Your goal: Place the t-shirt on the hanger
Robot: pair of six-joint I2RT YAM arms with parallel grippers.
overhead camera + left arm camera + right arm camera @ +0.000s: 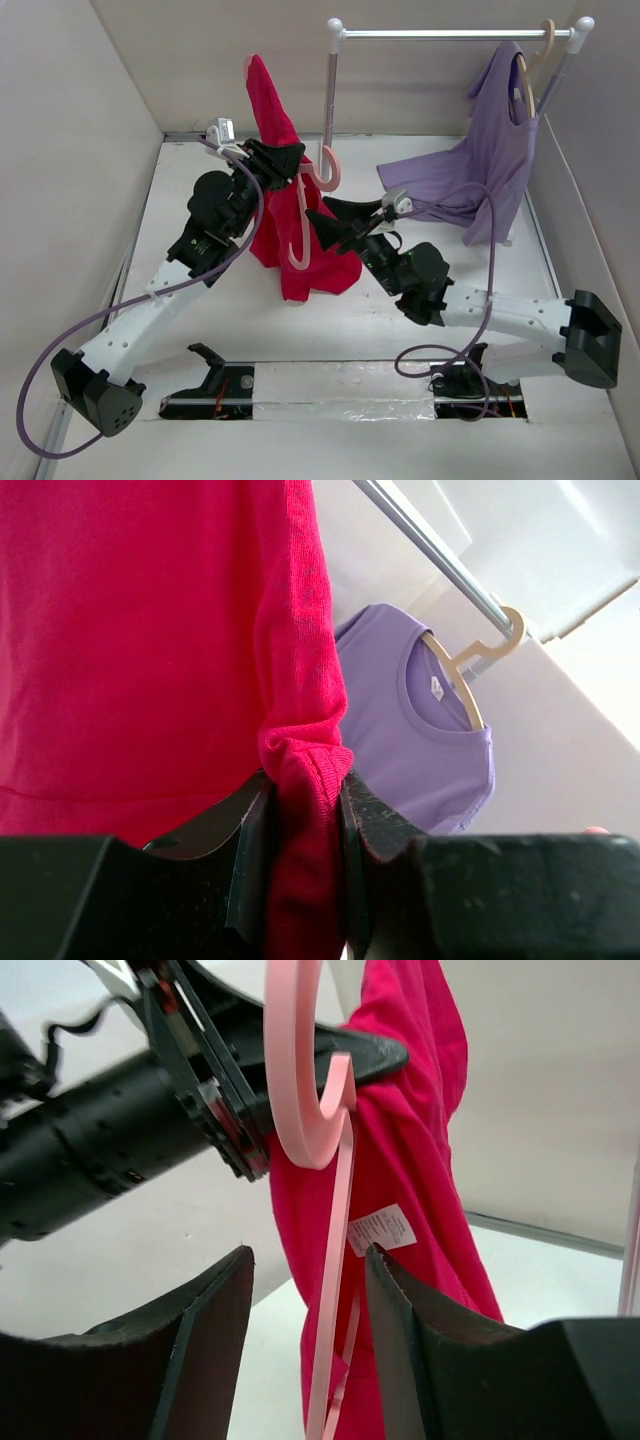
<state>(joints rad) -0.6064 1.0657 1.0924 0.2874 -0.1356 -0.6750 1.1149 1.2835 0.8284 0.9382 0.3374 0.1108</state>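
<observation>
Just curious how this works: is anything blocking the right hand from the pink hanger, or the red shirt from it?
Nothing visible does. The hanger's free arm stands bare between the fingers of the open right hand, and the t-shirt, pinched in the left hand, hangs partly over the hanger.

The left arm (150,300) reached up and forward, its left gripper (305,790) pinched tight on the t-shirt (130,630). The right arm (500,312) stretched low across toward it, the right gripper (310,1260) parted (jaws clearly apart).

The t-shirt (275,130) hangs from the left end effector (285,165), which pinches it from its left. Partly in the t-shirt hangs the hanger (300,230), its free arm between the right end effector's (325,225) parted jaws. Far right of the t-shirt and behind it, a second garment (490,150) hangs from the rail (455,33), hem on the tabletop (330,320).
</observation>
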